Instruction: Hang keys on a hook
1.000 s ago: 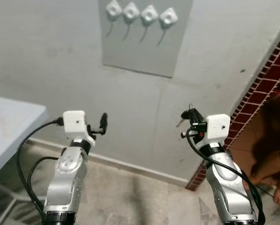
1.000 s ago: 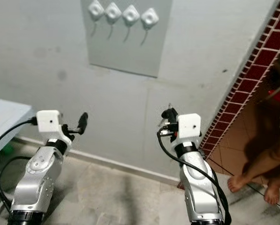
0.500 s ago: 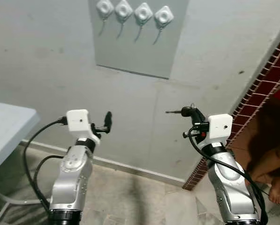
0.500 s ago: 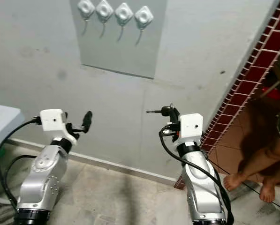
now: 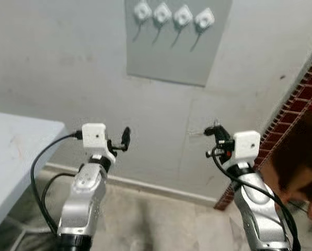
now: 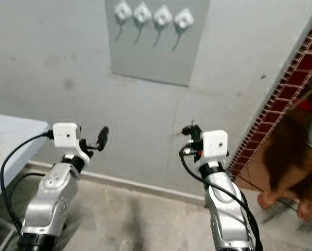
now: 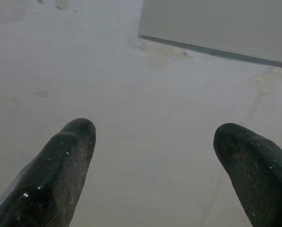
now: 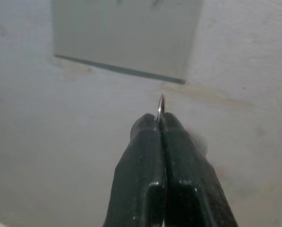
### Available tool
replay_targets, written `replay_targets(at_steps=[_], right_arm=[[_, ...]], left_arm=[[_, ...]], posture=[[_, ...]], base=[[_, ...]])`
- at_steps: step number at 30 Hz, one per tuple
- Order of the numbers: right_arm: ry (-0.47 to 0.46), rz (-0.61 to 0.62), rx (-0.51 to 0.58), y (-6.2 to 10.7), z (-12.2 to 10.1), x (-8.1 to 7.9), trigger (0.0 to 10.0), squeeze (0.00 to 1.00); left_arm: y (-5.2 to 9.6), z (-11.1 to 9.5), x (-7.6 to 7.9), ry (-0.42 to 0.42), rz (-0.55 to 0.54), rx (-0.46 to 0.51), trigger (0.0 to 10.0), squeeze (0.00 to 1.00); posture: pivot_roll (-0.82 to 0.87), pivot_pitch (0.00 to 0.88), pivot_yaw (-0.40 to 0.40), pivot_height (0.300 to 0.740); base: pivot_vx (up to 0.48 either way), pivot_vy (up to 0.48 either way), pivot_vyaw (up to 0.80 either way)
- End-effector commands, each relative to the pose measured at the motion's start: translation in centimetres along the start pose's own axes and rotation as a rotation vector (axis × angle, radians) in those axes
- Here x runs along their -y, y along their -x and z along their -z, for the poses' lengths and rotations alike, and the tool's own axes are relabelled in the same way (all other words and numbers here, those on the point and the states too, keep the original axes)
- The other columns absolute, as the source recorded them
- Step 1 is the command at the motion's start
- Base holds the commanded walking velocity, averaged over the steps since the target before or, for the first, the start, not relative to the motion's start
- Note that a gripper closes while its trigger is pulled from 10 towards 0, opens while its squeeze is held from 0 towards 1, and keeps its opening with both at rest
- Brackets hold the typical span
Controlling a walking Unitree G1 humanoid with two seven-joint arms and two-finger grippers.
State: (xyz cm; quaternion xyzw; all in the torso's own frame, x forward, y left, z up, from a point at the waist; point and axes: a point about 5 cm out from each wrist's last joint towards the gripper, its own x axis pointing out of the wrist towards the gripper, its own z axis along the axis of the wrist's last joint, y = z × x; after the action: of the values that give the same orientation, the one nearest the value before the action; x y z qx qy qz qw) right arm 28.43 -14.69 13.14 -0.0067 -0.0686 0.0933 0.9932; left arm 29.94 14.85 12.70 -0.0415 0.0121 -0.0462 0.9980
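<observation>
Keys (image 5: 207, 131) sit pinched in the clamped right gripper (image 8: 160, 119), well below the grey wall panel (image 5: 176, 57) and its four hooks (image 5: 173, 15), bare wall between, while the left gripper (image 7: 152, 142) hangs spread, holding nothing.

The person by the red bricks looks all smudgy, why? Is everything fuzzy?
In the right eye view the person's legs are blurred, as in the left eye view; the hooks look soft. In the right wrist view the right tool is sharper, pinching a thin metal ring.

White table (image 5: 14, 151), red-tiled floor (image 5: 302, 104), bare feet (image 6: 286, 201)
</observation>
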Motion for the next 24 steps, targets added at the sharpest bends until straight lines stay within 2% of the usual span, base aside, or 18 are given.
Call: replay_targets(at_steps=[1,18,21,24], right_arm=[[0.014,0.013,0.033,-0.13,-0.87,0.48,10.0,0.00],[0.007,0.012,0.030,0.06,-0.81,0.27,10.0,0.00],[0.008,0.013,0.026,0.09,-0.76,0.31,10.0,0.00],[0.009,0.015,0.022,0.09,-0.72,0.35,10.0,0.00]], left_arm=[[-0.13,-0.55,0.34,-0.003,0.013,0.022,10.0,0.00],[-0.03,-0.61,0.47,-0.024,0.016,0.014,10.0,0.00],[-0.10,-0.38,0.59,-0.026,0.006,-0.005,10.0,0.00],[0.02,-0.76,0.91,-0.032,0.025,0.030,10.0,0.00]], posture=[[0.03,0.034,-0.037,0.740],[0.04,0.045,-0.036,0.740],[0.04,0.046,-0.037,0.740],[0.04,0.048,-0.037,0.740]], base=[[0.480,0.000,0.00],[0.480,0.000,0.00],[0.186,0.000,0.00],[0.000,0.000,0.00]])
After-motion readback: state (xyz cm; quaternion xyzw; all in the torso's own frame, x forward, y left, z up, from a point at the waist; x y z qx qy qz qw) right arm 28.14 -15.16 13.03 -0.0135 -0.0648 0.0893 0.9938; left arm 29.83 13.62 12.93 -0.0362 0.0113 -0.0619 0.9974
